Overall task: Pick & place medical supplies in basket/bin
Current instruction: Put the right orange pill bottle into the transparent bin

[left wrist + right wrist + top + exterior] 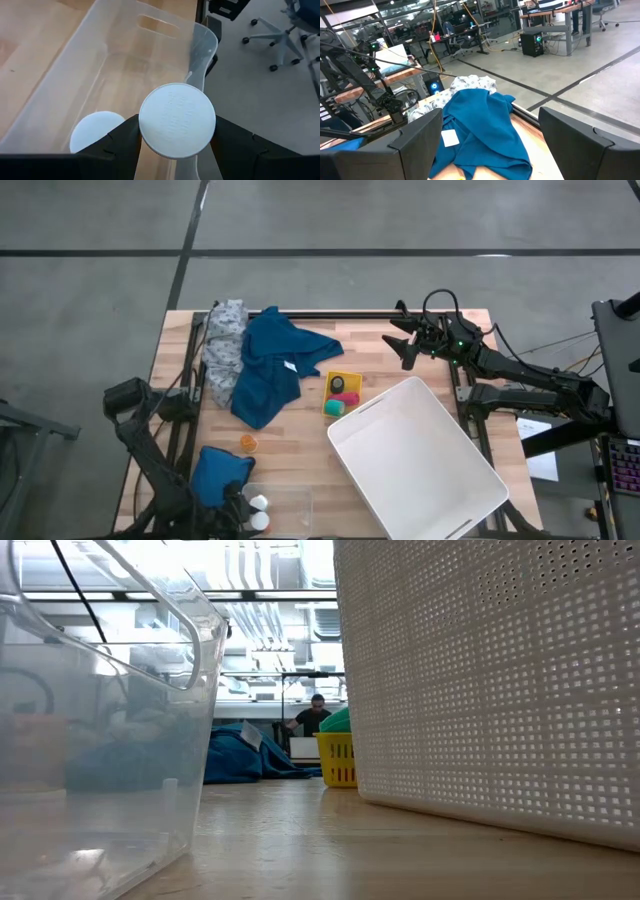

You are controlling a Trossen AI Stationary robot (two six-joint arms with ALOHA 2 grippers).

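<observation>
My left gripper [176,142] is shut on a small orange bottle [177,120], whose round white cap faces the wrist camera over the wall of a clear plastic bin [125,65] at the table's near left. A second white cap [97,131] lies inside that bin. My right gripper [405,345] hangs open at the far right, clear of everything. A blue garment [270,365] and a grey dotted cloth [225,345] lie at the far left. An orange pill bottle [247,442] lies on the wood. Pink, teal and dark rolls sit in a small yellow basket [342,392]. My left gripper pinches the white-capped orange bottle between its two fingers, one on each side just under the cap's rim [141,131]. The fingers slant down from the table's left side. The cap hides the bottle's body, so how it sits below cannot be told.
A large white perforated basket [420,460] fills the near right of the table. A blue padded pouch [220,470] lies beside the clear bin. A person [318,715] sits far off in the room behind the table.
</observation>
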